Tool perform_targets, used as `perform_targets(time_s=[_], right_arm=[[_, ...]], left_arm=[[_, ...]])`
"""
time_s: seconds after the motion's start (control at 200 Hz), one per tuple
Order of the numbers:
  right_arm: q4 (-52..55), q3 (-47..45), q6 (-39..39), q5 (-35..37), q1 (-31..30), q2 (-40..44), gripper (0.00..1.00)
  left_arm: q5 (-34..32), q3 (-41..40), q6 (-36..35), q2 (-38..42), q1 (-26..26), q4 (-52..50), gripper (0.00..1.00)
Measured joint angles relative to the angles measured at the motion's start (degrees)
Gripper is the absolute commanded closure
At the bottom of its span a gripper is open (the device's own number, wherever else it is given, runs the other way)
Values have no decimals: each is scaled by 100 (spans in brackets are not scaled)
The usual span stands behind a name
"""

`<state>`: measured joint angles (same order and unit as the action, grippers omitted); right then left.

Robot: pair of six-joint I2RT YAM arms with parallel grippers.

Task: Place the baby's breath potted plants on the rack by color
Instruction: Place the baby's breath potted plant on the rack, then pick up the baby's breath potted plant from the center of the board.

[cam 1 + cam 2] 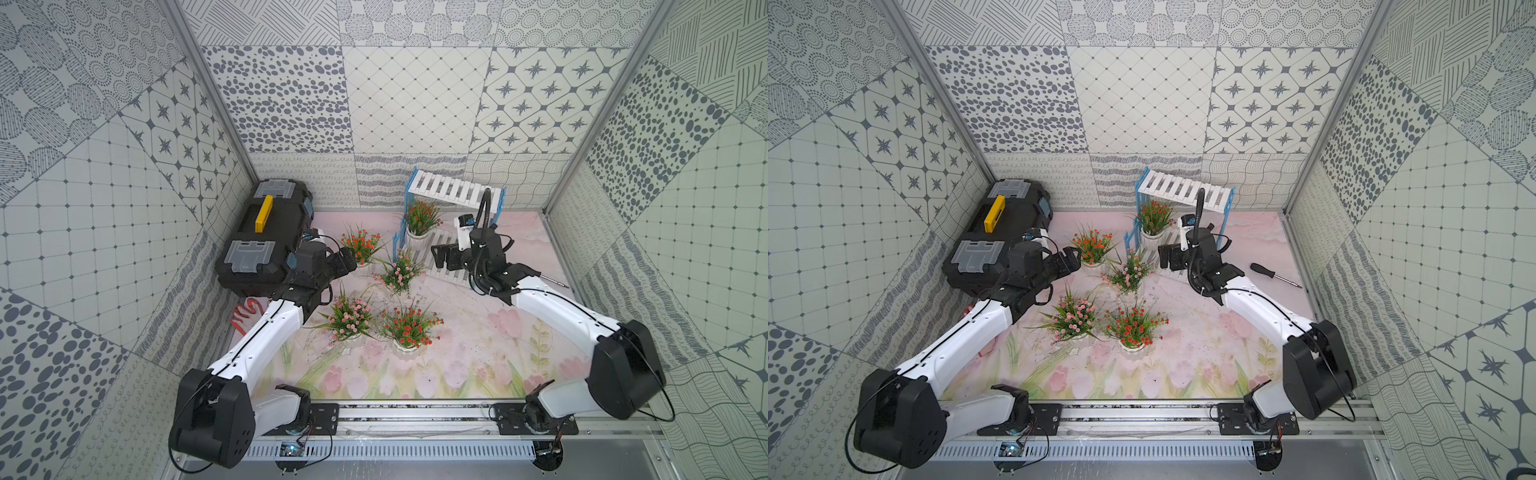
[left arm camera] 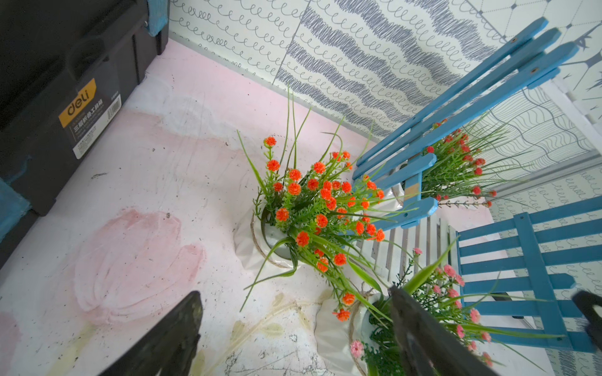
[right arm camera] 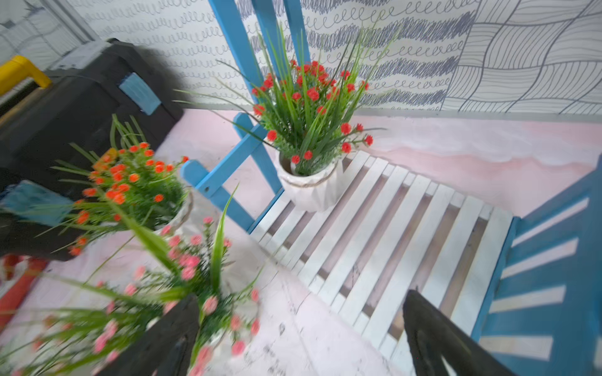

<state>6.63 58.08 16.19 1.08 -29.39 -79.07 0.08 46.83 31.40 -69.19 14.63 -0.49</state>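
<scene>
Working outward from the base rail: front orange-red plant (image 1: 411,326) and front pink plant (image 1: 348,318) stood just beside each other on the floral mat (image 1: 457,365), pots upright. Next back, middle pink plant (image 1: 400,270) sat on the mat just off the rack's (image 1: 449,192) near-left corner, not on it.

Left gripper (image 1: 348,261) was level with that row and pointed at the left orange-red plant (image 1: 360,245). It was clear of the pot, not touching it. In the wrist view the left gripper (image 2: 294,293) had its jaws spread wide with nothing clamped. One finger (image 2: 423,325) overlapped the middle pink plant's leaves there.

Right gripper (image 1: 438,255) hovered over the rack's lower tier. In its wrist view the right gripper (image 3: 298,298) was fully spread and empty, with white slats and mat showing in the gap.

Racked orange-red plant (image 3: 309,130) stood upright at the left end of the lower tier, against the blue side frame. That made one of five on the rack, the other four on the mat.

Black toolbox (image 1: 266,232) with a yellow handle lay far left along the wall, beside the left arm. Screwdriver (image 1: 1273,275) lay on the mat to the right of the right arm, well apart from the plants.
</scene>
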Motion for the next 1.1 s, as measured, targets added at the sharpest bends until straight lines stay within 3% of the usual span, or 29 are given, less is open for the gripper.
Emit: perform_targets(time_s=[0.275, 0.605, 0.765, 1.101], right_arm=[[1486, -684, 516, -422, -772, 1829, 2], [2750, -1897, 1309, -452, -1237, 2691, 2], [2741, -2210, 1377, -557, -1727, 3091, 2], [1808, -3112, 896, -391, -2946, 2975, 2]], left_arm=[[107, 105, 2, -138, 0, -20, 10], [232, 164, -2, -203, 0, -46, 10], [254, 151, -9, -203, 0, -15, 10], [251, 81, -9, -203, 0, 22, 10]])
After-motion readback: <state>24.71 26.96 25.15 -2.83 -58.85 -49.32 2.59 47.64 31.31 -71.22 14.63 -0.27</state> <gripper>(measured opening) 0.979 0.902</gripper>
